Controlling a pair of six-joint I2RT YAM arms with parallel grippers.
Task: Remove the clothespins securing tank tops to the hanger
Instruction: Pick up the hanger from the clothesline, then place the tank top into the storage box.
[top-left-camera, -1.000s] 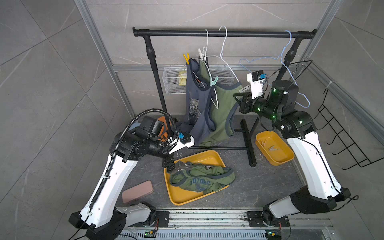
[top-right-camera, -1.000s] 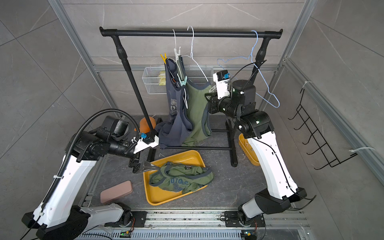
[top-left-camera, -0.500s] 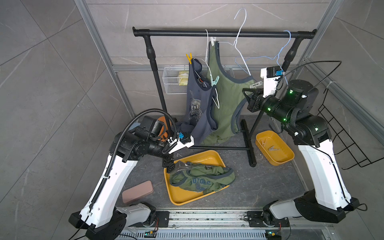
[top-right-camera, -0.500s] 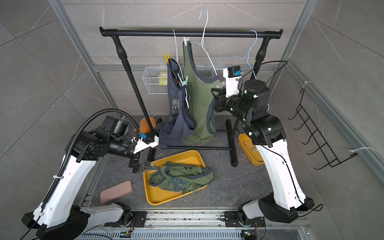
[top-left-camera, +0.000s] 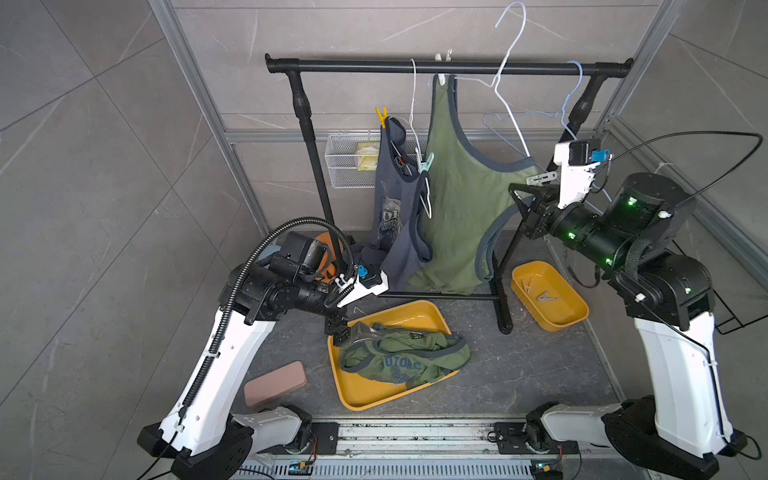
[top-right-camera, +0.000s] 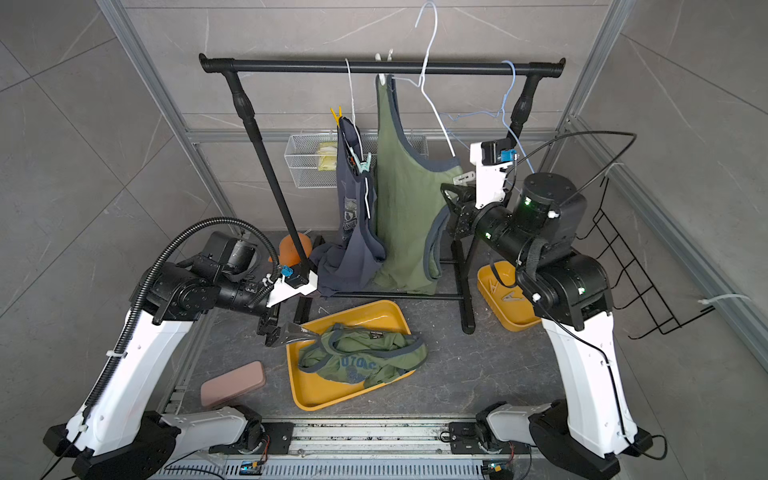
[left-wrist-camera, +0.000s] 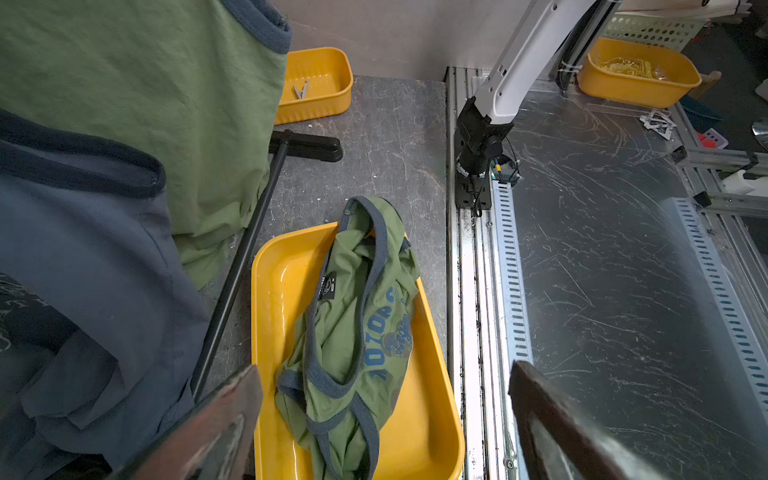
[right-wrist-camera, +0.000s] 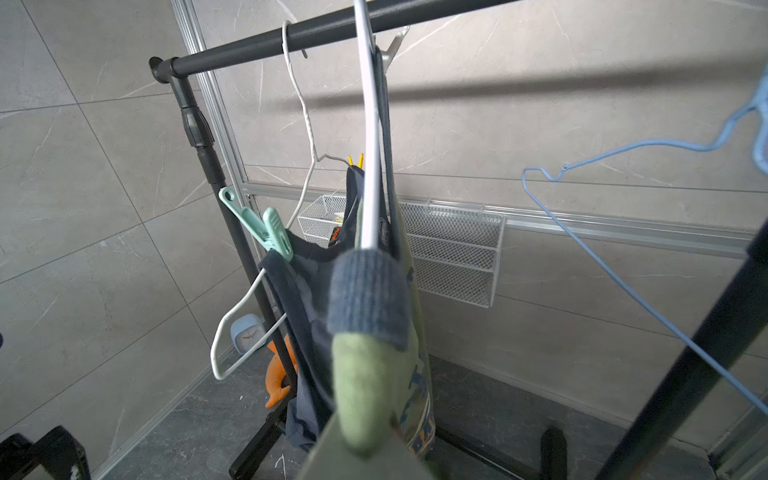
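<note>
Three tank tops show, two hanging at the rack (top-left-camera: 449, 66) and one lying in front of it. The blue top (top-left-camera: 395, 208) hangs under the middle of the rail on a white hanger (top-left-camera: 413, 104) hooked over the rail. A yellow pin (top-left-camera: 381, 114) clips its strap on the side toward the rack's left post, and a mint pin (top-left-camera: 426, 162) clips the other strap.

The green top (top-left-camera: 457, 199) hangs nearer the rack's right post. One of its straps reaches up to the rail, where a white pin (top-left-camera: 442, 79) holds it to a second hanger (top-left-camera: 509, 83). That hanger is steeply tilted, with its hook above the rail. The top's other shoulder is down at the right gripper (top-left-camera: 519, 195), just in front of the right post. This gripper is closed on that shoulder, and in the right wrist view the cloth hides its fingertips.

The left gripper (top-left-camera: 343, 332) hovers in front of the rack's left foot with its jaws wide apart, holding nothing. Below it is a corner of the tray (top-left-camera: 353, 395), which sits on the table (top-left-camera: 519, 365) in front of the rack's base bar. The second green top (top-left-camera: 403, 361) lies crumpled in the tray.

A bin (top-left-camera: 573, 316) stands beside the rack's right foot with loose pins (top-left-camera: 540, 296) inside; I cannot tell how many. A bare blue hanger (top-left-camera: 536, 114) hangs from the rail's right end.
</note>
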